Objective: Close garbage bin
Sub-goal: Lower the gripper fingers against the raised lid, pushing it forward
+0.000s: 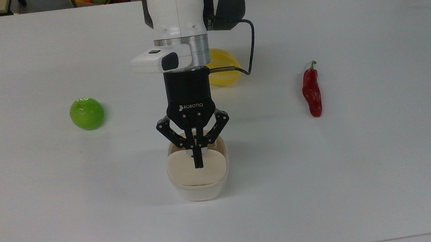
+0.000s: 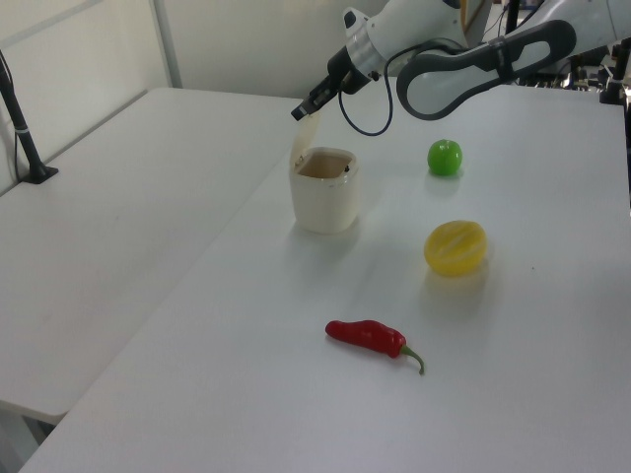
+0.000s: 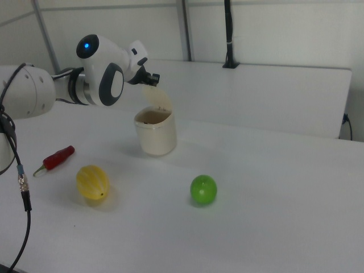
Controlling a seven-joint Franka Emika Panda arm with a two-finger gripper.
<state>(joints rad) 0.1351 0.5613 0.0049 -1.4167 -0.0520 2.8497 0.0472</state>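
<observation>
So we had our fingers [image 1: 198,162] pinched shut on nothing, tip right against the raised lid [image 1: 197,170] of the garbage bin [image 2: 323,190] just below them on the surface [image 1: 359,155], lid half-up, pushing down left.

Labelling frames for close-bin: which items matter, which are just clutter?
Job:
garbage bin, lid still up
gripper, fingers shut, at the lid

Lying about:
green apple
yellow fruit
red chili
</observation>
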